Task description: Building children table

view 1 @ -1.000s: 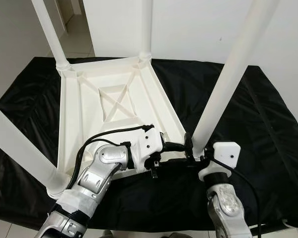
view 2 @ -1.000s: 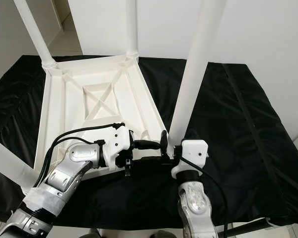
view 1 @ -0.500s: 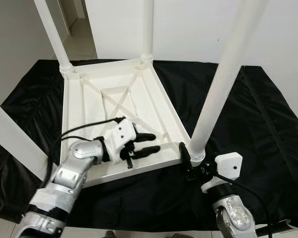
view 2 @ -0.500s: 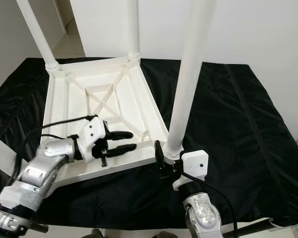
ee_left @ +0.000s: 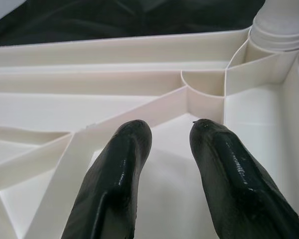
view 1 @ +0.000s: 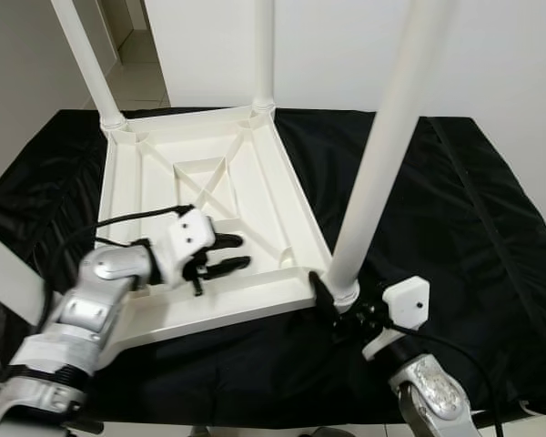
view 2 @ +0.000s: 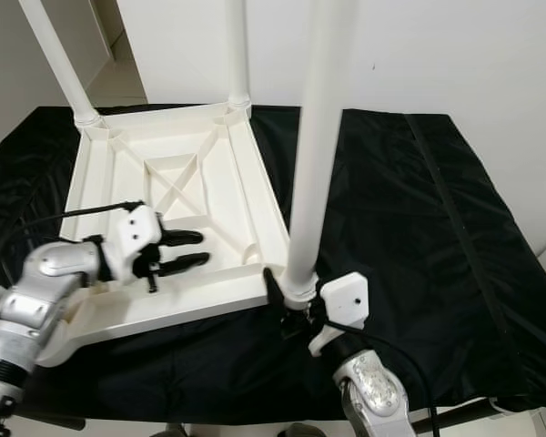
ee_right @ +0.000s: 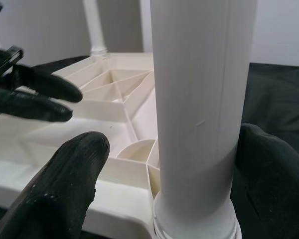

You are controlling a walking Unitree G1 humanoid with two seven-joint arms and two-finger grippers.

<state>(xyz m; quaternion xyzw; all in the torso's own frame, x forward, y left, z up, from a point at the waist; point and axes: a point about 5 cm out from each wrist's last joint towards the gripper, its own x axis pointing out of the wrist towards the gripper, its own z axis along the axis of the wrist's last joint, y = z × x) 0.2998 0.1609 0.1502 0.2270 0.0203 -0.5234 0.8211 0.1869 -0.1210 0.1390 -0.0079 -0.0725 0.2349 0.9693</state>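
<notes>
The white children's table [view 1: 209, 196] lies upside down on the black-draped desk [view 1: 473, 209], legs pointing up. The near-right leg [view 1: 378, 155] stands upright in its corner socket, its long axis vertical, and the right gripper [ee_right: 164, 199] straddles its base, fingers [ee_right: 65, 184] spread wide on either side, not clamped. The left gripper [view 1: 226, 253] hovers over the ribbed underside (fingers narrowly parted, holding nothing). The right arm is nearer, so seating that leg likely falls to it.
</notes>
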